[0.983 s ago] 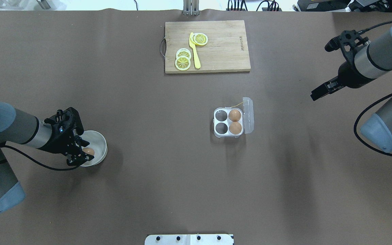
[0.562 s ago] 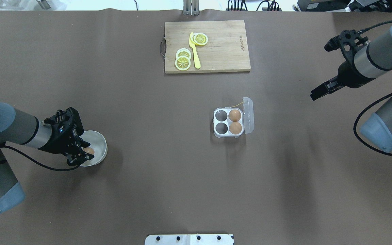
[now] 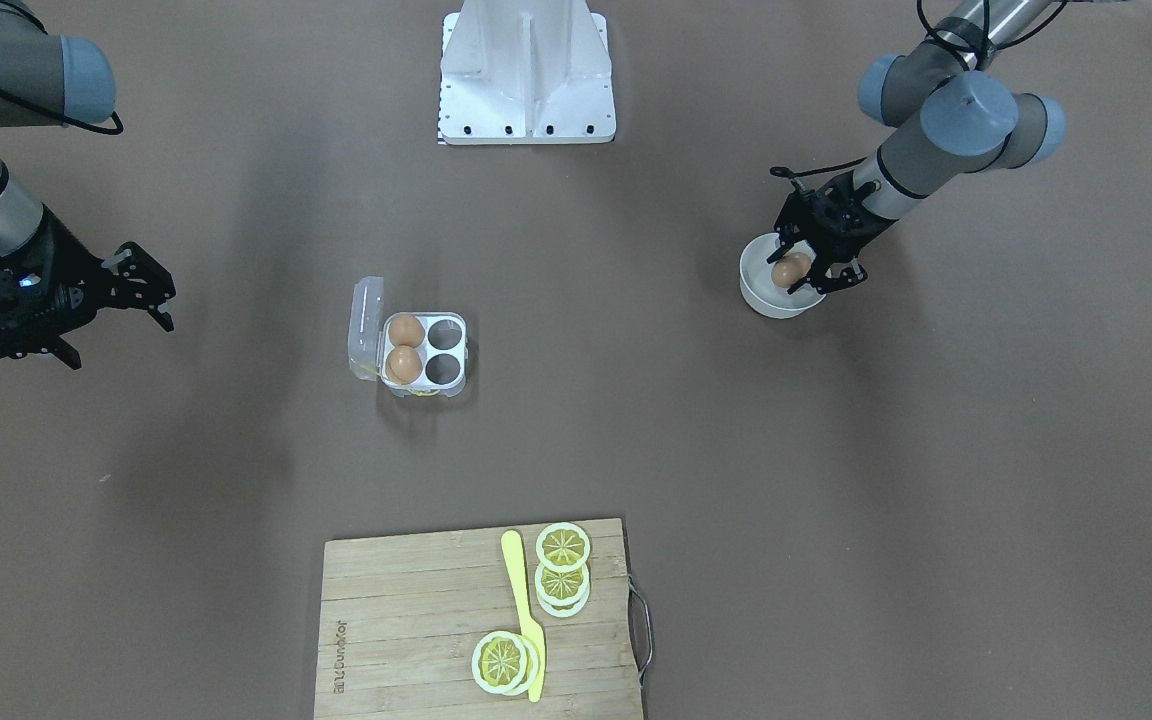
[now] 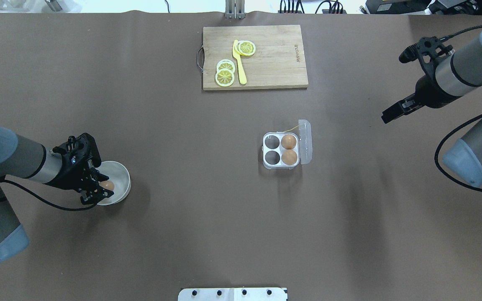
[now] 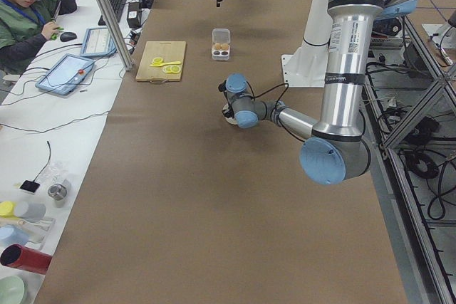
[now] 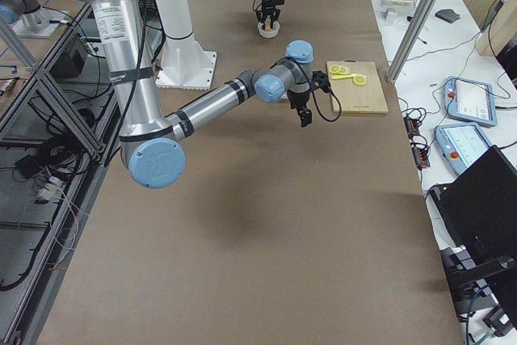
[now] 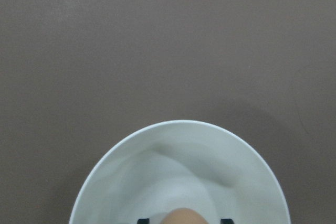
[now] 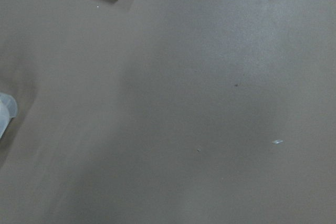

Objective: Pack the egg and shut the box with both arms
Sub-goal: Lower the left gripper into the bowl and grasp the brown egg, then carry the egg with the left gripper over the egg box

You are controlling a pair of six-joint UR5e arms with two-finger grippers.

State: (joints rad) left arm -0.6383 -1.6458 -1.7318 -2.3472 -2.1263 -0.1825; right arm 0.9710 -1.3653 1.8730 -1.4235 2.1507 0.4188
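The clear egg box (image 4: 280,149) sits mid-table with its lid (image 4: 306,140) open to the right. Two tan eggs (image 4: 289,149) fill its right cells and the two left cells are empty. It also shows in the front view (image 3: 424,350). A third egg (image 4: 108,184) is in the white bowl (image 4: 121,177) at the left. My left gripper (image 4: 98,191) reaches into the bowl with its fingers on either side of that egg (image 3: 789,270), still closing on it. The left wrist view shows the egg's top (image 7: 181,216) between the fingertips. My right gripper (image 4: 391,115) hangs open and empty, far right of the box.
A wooden cutting board (image 4: 274,58) with lemon slices (image 4: 225,73) and a yellow knife (image 4: 239,62) lies at the far side of the table. The white metal stand (image 3: 526,75) sits at the robot's edge. Brown table cover lies all around the box.
My left gripper has closed further at the bowl. The right arm and the box have not moved.
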